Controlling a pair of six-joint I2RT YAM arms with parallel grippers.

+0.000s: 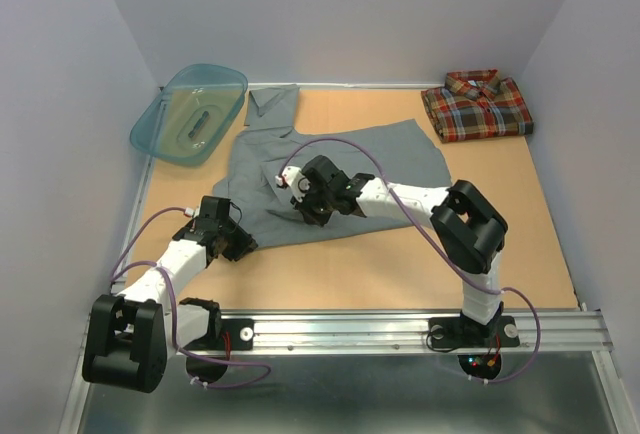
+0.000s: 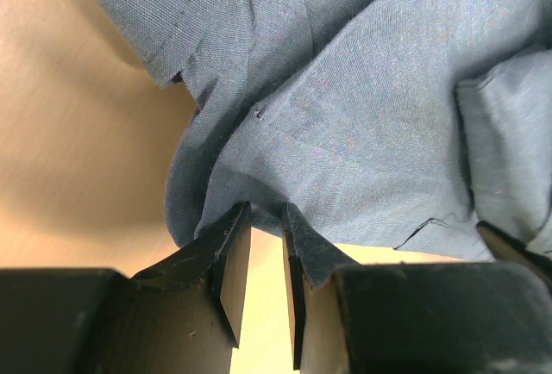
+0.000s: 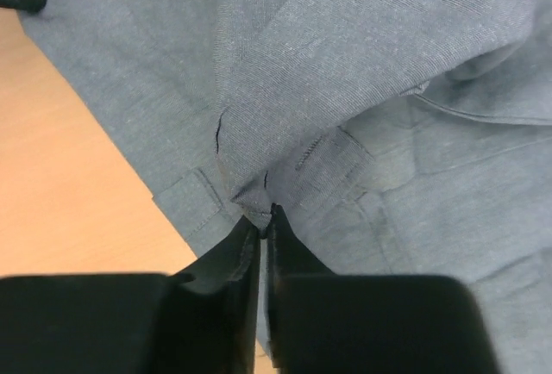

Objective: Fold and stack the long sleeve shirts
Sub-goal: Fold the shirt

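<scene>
1. A tan wooden table (image 1: 400, 264) is standing inside plain white walls (image 1: 350, 14), with a metal rail (image 1: 380, 332) running along its near edge.
2. The grey shirt (image 1: 340, 154) is lying rumpled mid-table. The plaid shirt (image 1: 477, 106) is sitting folded in the far right corner.
3. A teal basin (image 1: 190, 114) is sitting at the far left corner, just beside the grey shirt.
4. The left gripper (image 2: 266, 219) is pinching the grey shirt's near edge.
5. The right gripper (image 3: 263, 215) is pinching a fold of the grey shirt, its jaws pressed nearly together.

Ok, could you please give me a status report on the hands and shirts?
Left hand shut on grey shirt, near-left edge. Right hand shut on same shirt, near edge. Plaid shirt folded, far right. Teal basin far left, clear of both.
</scene>
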